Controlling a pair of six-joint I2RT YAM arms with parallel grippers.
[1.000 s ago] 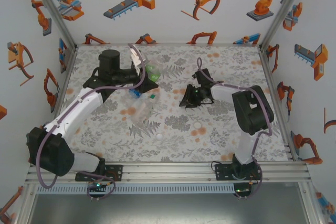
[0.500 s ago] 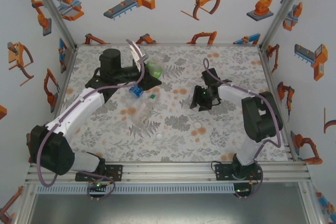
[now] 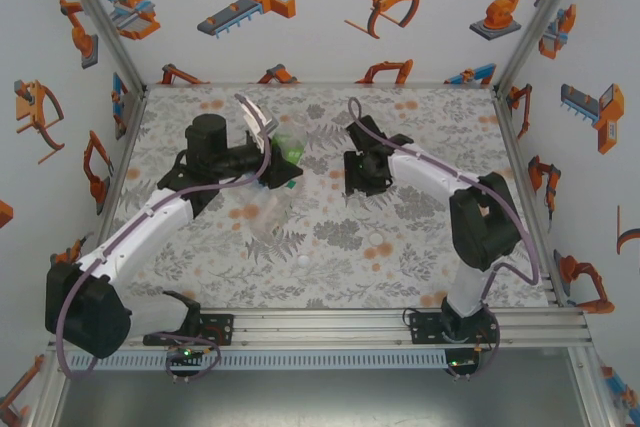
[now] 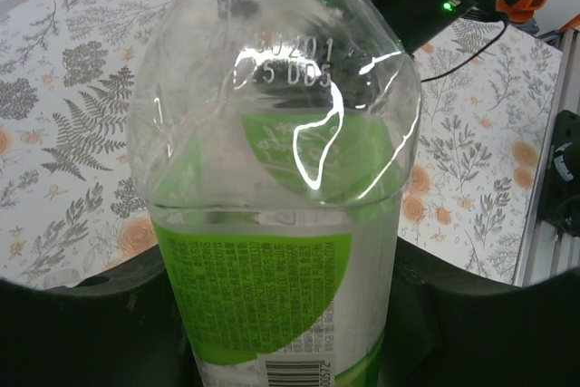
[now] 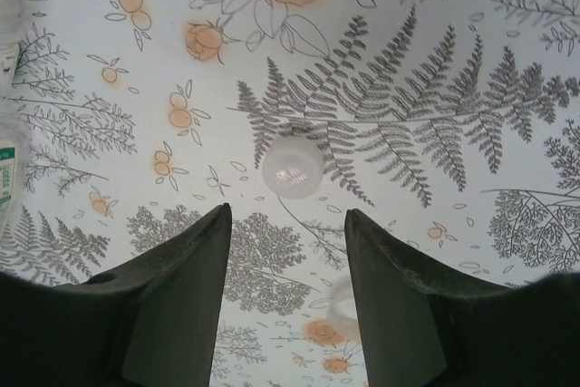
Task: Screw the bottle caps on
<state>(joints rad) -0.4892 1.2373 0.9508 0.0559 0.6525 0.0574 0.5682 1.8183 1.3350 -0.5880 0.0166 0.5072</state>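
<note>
Nearest the arm bases, on the floral tabletop [image 3: 200, 267], a white cap [image 3: 302, 260] lies near the middle. Another white cap [image 3: 377, 238] sits to its right, a little farther off. Just beyond them, to the left, a slim clear bottle [image 3: 262, 217] lies on the tabletop.

Farther on, the right hand [image 3: 360, 175] hangs over the middle with its fingers [image 5: 181, 296] apart and nothing between them. Its wrist view shows a round white cap [image 5: 293, 168] on the tabletop just past the fingertips; which of the 2 it is cannot be told.

Left of that, the left hand [image 3: 272, 162] is clamped on the green-tinted bottle [image 3: 290, 147]. In its wrist view the dark fingers [image 4: 82, 333] press both sides of the bottle's green label. The neck points away, cut off by the frame edge.
</note>
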